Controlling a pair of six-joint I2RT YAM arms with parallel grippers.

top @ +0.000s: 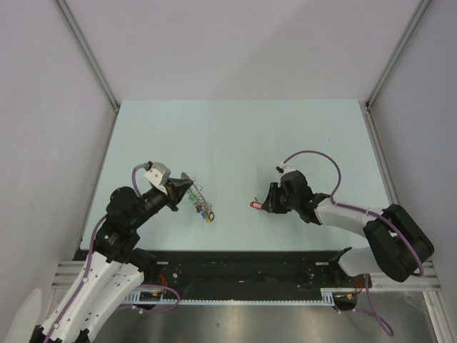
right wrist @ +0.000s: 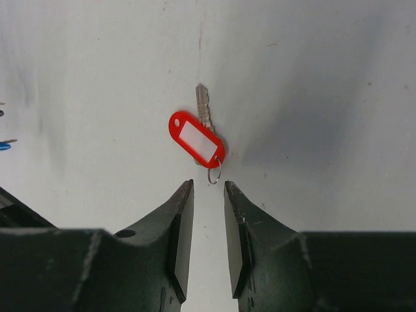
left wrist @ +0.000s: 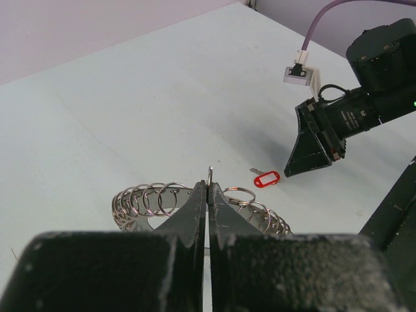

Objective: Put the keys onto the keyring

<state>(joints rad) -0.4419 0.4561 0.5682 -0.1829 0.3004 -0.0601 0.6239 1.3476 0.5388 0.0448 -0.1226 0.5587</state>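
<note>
The key with the red tag (right wrist: 197, 138) lies flat on the table, its small split ring toward my right gripper (right wrist: 208, 186). That gripper is open and empty, its tips just short of the tag. In the top view the key (top: 255, 204) lies just left of the right gripper (top: 268, 204). My left gripper (left wrist: 208, 187) is shut on the keyring (left wrist: 156, 198), pinching one small split ring that stands up between the tips. The keyring (top: 197, 199), with coloured tags, hangs from the left gripper (top: 184, 191). The red key also shows in the left wrist view (left wrist: 265, 178).
The pale green table (top: 235, 136) is walled by white panels at the back and sides. A black rail (top: 235, 275) runs along the near edge. The right arm's purple cable (top: 321, 158) loops above its wrist.
</note>
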